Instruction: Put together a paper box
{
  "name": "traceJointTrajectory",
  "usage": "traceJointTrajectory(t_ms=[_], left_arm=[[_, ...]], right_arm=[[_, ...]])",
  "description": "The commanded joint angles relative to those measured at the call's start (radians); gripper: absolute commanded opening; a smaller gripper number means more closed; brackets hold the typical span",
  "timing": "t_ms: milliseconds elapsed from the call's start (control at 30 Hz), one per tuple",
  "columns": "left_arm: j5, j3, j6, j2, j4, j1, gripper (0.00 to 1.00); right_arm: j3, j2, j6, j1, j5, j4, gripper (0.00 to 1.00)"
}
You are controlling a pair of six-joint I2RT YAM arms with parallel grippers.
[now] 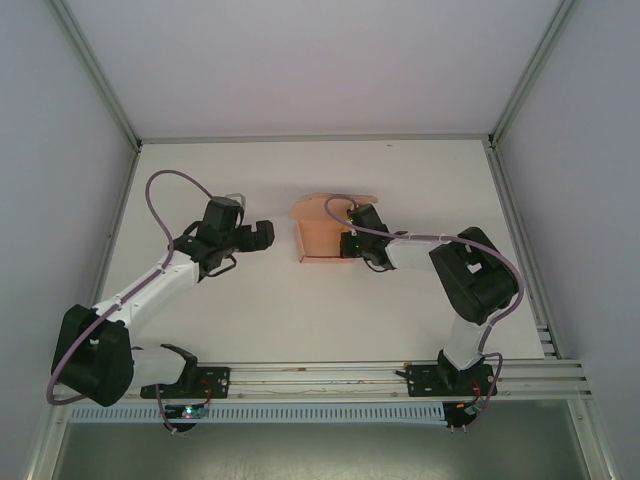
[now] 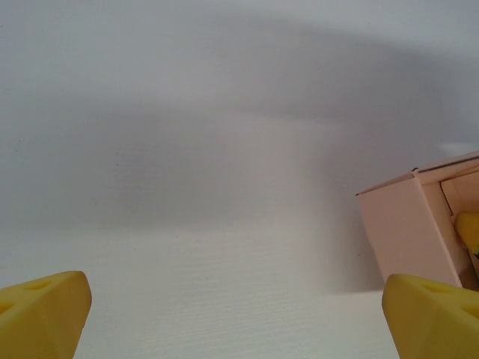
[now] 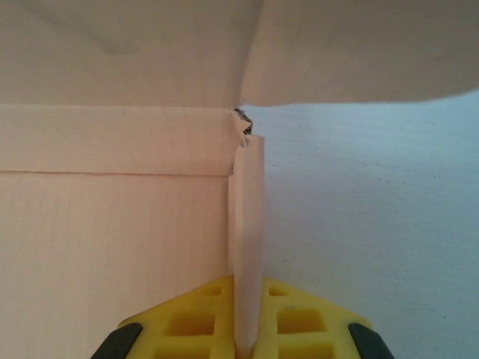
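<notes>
Here's the overhead view: the salmon-pink paper box point(image 1: 322, 232) sits on the white bench point(image 1: 300, 320) around the middle, a little toward the far side, partly folded with its walls raised and a flap point(image 1: 330, 204) spread out at its far edge. The right end effector point(image 1: 347, 242) is at the box's right side, right on the card.

On the right wrist camera, the right end effector point(image 3: 245, 333) is clamped down narrow, and a thin upright wall point(image 3: 247, 224) of the paper box point(image 3: 112, 239) stands pinched between its yellow fingers point(image 3: 187, 321). The box floor lies to the left of that wall, bare bench point(image 3: 374, 224) to the right, and a loose flap point(image 3: 352, 52) hangs overhead.

Over to the left arm: the left end effector point(image 1: 262, 236) stands off to the left of the box, apart from it and touching nothing. Its own camera shows the left end effector point(image 2: 236, 321) spread wide, yellow fingers point(image 2: 41, 314) at the frame's two bottom corners with only bench point(image 2: 224, 187) between them. The paper box point(image 2: 408, 228) sits at the right edge of that view, one plain side wall facing the camera.
</notes>
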Motion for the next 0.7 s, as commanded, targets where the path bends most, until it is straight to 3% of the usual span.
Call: traceJointTrajectory(t_ms=[0,100,200,433,667], left_arm=[[-0.025,-0.015,0.003,-0.031,-0.004,-0.007,1.0],[0.008,-0.017,-0.001,-0.031,0.034,-0.005,1.0],[0.119,-0.026,0.004,-0.031,0.125,-0.005,1.0],[0.385,-0.034,-0.02,-0.022,0.39,-0.019,1.0],[0.425,0.021,-0.013,0.009,0.422,-0.046,1.0]], right_arm=[[-0.065,-0.051,0.057,-0.038,-0.159,0.12,0.0],[-0.142,-0.106,0.267,-0.111,-0.457,0.493,0.0],[-0.11,-0.137,0.414,-0.127,-0.623,0.674,0.0],[-0.008,-0.223,0.353,-0.055,-0.717,0.519,0.0],[-0.015,-0.204,0.384,-0.015,-0.814,0.548,0.0]])
